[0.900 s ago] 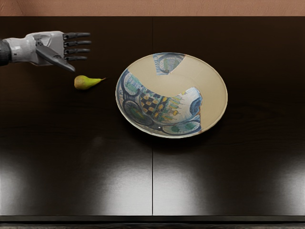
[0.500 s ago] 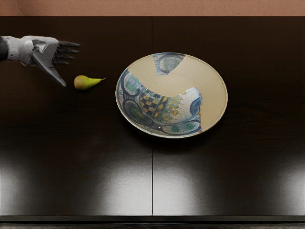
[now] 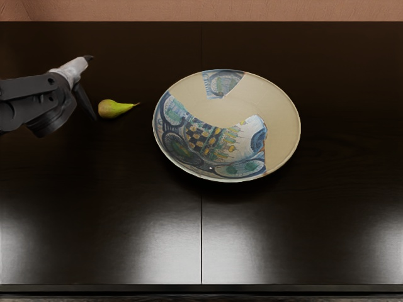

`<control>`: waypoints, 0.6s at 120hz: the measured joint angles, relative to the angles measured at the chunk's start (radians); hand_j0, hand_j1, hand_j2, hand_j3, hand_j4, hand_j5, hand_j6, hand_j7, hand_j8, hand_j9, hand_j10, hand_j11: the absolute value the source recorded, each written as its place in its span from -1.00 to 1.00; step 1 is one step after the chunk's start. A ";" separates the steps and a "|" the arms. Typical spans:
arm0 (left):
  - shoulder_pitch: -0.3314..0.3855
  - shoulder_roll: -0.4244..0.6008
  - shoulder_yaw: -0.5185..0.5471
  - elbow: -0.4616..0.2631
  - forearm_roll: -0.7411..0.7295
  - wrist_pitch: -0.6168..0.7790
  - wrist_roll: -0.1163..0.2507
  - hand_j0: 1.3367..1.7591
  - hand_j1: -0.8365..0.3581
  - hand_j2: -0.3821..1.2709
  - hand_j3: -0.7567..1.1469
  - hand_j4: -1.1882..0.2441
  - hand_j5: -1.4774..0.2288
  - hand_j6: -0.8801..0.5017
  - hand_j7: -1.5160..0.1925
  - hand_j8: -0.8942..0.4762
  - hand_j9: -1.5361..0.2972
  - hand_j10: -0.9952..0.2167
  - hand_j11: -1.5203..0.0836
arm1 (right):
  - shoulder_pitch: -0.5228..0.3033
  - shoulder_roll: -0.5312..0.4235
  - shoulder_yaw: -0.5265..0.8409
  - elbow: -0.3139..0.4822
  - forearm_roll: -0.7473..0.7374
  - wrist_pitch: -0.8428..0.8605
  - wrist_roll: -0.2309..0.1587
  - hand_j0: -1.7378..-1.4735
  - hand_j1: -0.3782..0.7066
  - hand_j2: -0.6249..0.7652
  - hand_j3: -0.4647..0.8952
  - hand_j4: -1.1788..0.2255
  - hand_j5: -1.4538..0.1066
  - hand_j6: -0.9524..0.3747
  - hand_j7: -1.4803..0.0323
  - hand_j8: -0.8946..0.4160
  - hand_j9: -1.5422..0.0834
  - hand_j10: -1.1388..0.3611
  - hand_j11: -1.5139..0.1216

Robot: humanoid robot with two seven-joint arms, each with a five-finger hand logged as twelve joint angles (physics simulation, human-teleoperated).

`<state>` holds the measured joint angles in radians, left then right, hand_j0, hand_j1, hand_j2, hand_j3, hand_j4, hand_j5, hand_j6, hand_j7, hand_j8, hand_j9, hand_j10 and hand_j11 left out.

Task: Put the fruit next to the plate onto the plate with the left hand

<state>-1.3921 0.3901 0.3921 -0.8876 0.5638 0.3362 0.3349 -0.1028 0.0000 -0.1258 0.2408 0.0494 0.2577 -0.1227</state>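
A small green-yellow pear (image 3: 113, 108) lies on its side on the dark table, stem pointing right, a short way left of the plate (image 3: 277, 107). The plate is a wide cream dish with blue, green and yellow patterned patches, and nothing lies on it. My left hand (image 3: 84, 82) comes in from the left edge, turned so I see it mostly end-on, just left of the pear. Its dark thumb (image 3: 85, 104) hangs down close beside the pear's round end without holding it. The hand is open and holds nothing. The right arm does not show.
The dark glossy table (image 3: 201, 214) has a seam running down its middle. A reddish wall band (image 3: 201, 9) runs along the far edge. The left forearm (image 3: 31, 107) lies low over the table's left side.
The left hand has dropped and rotated from a flat, fingers-right pose to an end-on one, its thumb now close beside the pear. Pear and plate have not moved.
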 joint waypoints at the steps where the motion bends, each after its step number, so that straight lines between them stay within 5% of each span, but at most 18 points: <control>1: 0.001 0.000 0.003 0.000 0.000 0.006 0.000 0.52 0.92 -0.53 -0.20 0.61 0.68 0.22 0.72 0.25 0.63 0.58 0.84 | 0.000 0.000 0.000 0.000 0.000 0.000 0.000 -0.40 -0.91 -0.11 -0.32 0.66 0.84 0.41 0.93 0.34 0.87 0.50 0.82; 47: 0.054 -0.167 0.004 0.135 -0.018 0.086 -0.001 0.52 0.80 -0.51 -0.20 0.53 0.59 0.14 0.64 0.17 0.55 0.49 0.75 | 0.000 0.000 0.000 0.000 0.000 0.000 0.000 -0.40 -0.91 -0.11 -0.32 0.66 0.84 0.41 0.93 0.34 0.87 0.50 0.82; 72: 0.114 -0.215 -0.001 0.200 -0.027 0.087 -0.039 0.52 0.70 -0.50 -0.20 0.46 0.51 0.06 0.56 0.09 0.47 0.40 0.66 | 0.000 0.000 0.000 0.000 0.000 0.000 0.000 -0.40 -0.91 -0.11 -0.32 0.66 0.84 0.41 0.93 0.34 0.87 0.50 0.82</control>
<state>-1.2785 0.1753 0.3910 -0.6877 0.5370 0.4234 0.2963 -0.1028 0.0000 -0.1258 0.2408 0.0491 0.2577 -0.1227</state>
